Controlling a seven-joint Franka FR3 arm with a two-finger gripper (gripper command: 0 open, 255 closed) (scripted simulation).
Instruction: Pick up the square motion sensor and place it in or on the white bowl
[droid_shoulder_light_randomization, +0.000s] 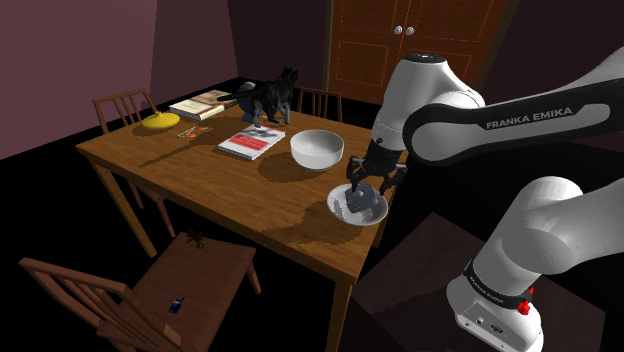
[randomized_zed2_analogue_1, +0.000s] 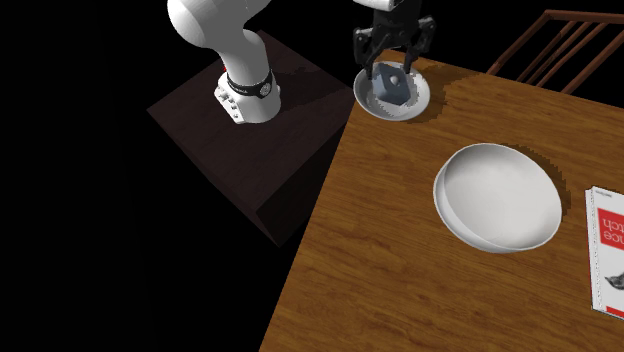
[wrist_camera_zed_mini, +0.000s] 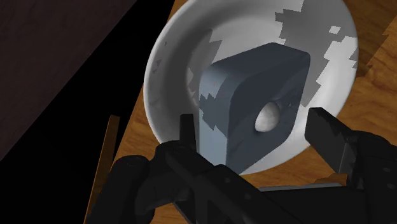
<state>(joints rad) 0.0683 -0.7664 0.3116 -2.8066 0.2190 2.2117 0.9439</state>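
The square motion sensor (droid_shoulder_light_randomization: 362, 203) (randomized_zed2_analogue_1: 393, 84) (wrist_camera_zed_mini: 254, 108) is a dark grey rounded block with a pale round lens. It leans inside a small white bowl (droid_shoulder_light_randomization: 335, 205) (randomized_zed2_analogue_1: 420, 100) (wrist_camera_zed_mini: 172, 70) at the table's edge nearest the stand. My black gripper (droid_shoulder_light_randomization: 368, 190) (randomized_zed2_analogue_1: 395, 72) (wrist_camera_zed_mini: 254, 127) hangs just over that bowl, open, its fingers straddling the sensor. One finger (wrist_camera_zed_mini: 324, 130) stands clear of the block; the other (wrist_camera_zed_mini: 187, 130) is close against its side.
A larger white bowl (droid_shoulder_light_randomization: 317, 148) (randomized_zed2_analogue_1: 497, 195) sits further in on the wooden table (droid_shoulder_light_randomization: 240, 200) (randomized_zed2_analogue_1: 380, 270). Beyond it are a red-and-white book (droid_shoulder_light_randomization: 250, 143) (randomized_zed2_analogue_1: 608, 250), a black cat figure (droid_shoulder_light_randomization: 270, 97), stacked books (droid_shoulder_light_randomization: 203, 104) and a yellow object (droid_shoulder_light_randomization: 158, 122). Wooden chairs (droid_shoulder_light_randomization: 150, 290) flank the table.
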